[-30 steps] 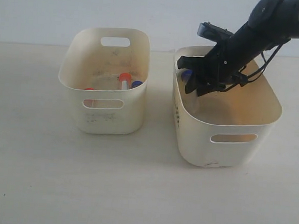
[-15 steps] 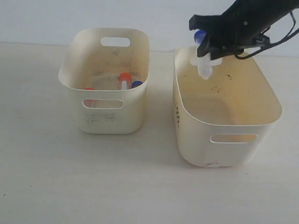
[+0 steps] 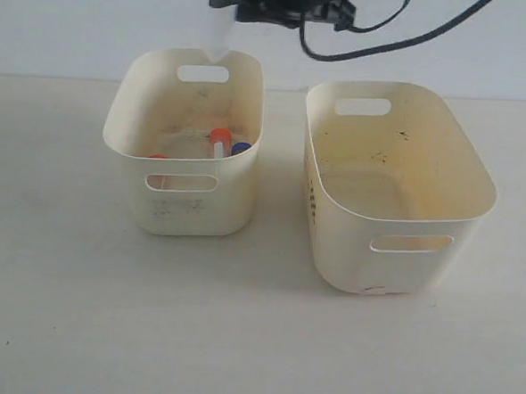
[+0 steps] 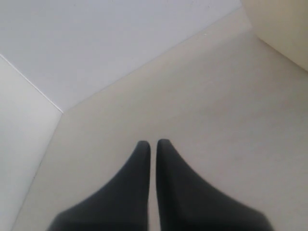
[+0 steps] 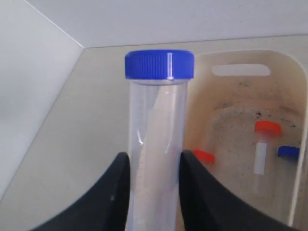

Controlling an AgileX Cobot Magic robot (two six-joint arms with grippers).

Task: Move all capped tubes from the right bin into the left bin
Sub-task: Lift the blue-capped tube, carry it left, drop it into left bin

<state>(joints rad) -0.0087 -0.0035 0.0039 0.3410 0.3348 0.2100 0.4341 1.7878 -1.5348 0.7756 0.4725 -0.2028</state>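
Note:
My right gripper [image 3: 232, 2] hangs over the back rim of the left bin [image 3: 125, 108], shut on a clear tube [image 3: 219, 39] whose tip points down at the bin's rear handle slot. In the right wrist view this tube [image 5: 156, 139] has a blue cap [image 5: 159, 64] and sits between the right gripper's [image 5: 154, 166] fingers. The left bin holds two orange-capped tubes [image 3: 219, 137] [image 3: 156, 158] and one blue-capped tube [image 3: 240, 147]. No tubes show in the right bin [image 3: 479, 174], only dark specks. My left gripper [image 4: 153, 144] is shut on nothing above the bare table.
The two bins stand side by side with a narrow gap between them. A black cable [image 3: 389, 39] trails from the right arm above the right bin. A cream wall [image 4: 284, 24] shows at the corner of the left wrist view. A pale wall backs the table.
The right gripper has lifted the blue-capped tube out of the right bin and carried it left, from over that bin's back left corner to over the left bin's back rim.

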